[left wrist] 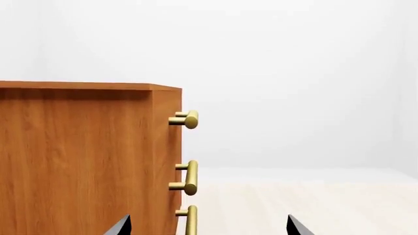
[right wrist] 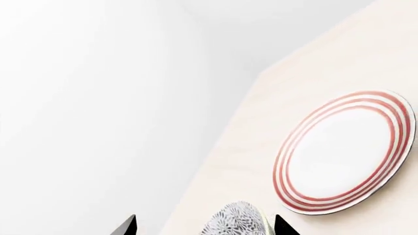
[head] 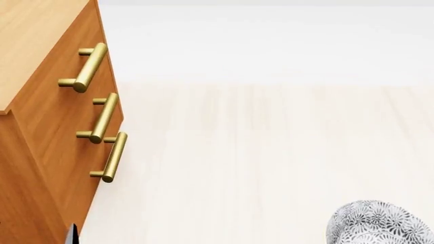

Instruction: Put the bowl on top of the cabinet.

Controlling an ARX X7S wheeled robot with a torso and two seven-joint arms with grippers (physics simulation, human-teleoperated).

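Note:
The bowl (head: 377, 224), white with a dense grey floral pattern, shows at the head view's lower right edge, cut off by the frame. In the right wrist view the bowl (right wrist: 236, 221) lies between the fingertips of my right gripper (right wrist: 204, 228), close to one finger and clear of the other; the jaws stand wide apart. The cabinet (head: 48, 127), orange-brown with a lighter top, fills the head view's left. My left gripper (left wrist: 209, 229) is open beside the cabinet (left wrist: 78, 156), holding nothing. One dark fingertip (head: 72, 235) shows low by the cabinet.
A flat white plate with red rings (right wrist: 345, 154) lies on the pale wood floor (head: 257, 152) just beyond the bowl. Brass bar handles (head: 91, 67) stick out from the cabinet front. White walls stand behind.

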